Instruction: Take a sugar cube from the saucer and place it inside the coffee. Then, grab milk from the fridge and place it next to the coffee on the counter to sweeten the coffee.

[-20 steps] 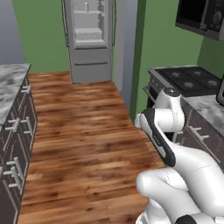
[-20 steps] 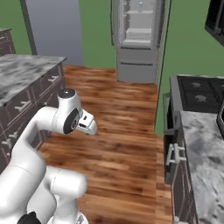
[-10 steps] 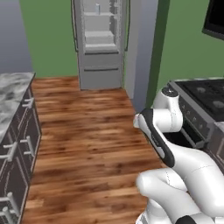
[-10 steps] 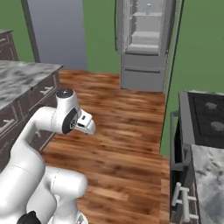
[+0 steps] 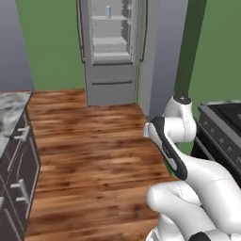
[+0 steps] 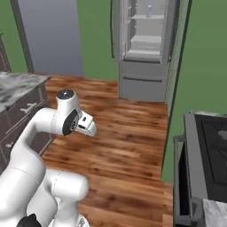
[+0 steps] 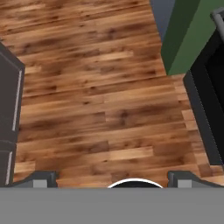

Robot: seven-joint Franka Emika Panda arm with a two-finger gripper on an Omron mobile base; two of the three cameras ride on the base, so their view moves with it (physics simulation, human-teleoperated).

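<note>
milk (image 6: 148, 10) sits upright on the top shelf inside the fridge (image 5: 112, 52), whose upper doors stand open so the carton is reachable from the front. fridge is at the far end of the wood floor (image 5: 89, 141), straight ahead of the base. gripper (image 7: 112, 178) is spread wide and empty, pointing down at bare floor, arm tucked close to the body, probably for travel toward the fridge. counter (image 6: 17, 84) with drawers lies left of the fridge, black oven (image 5: 221, 136) to its right. judging by this, the fetch step is under way and nothing is grasped yet.
</note>
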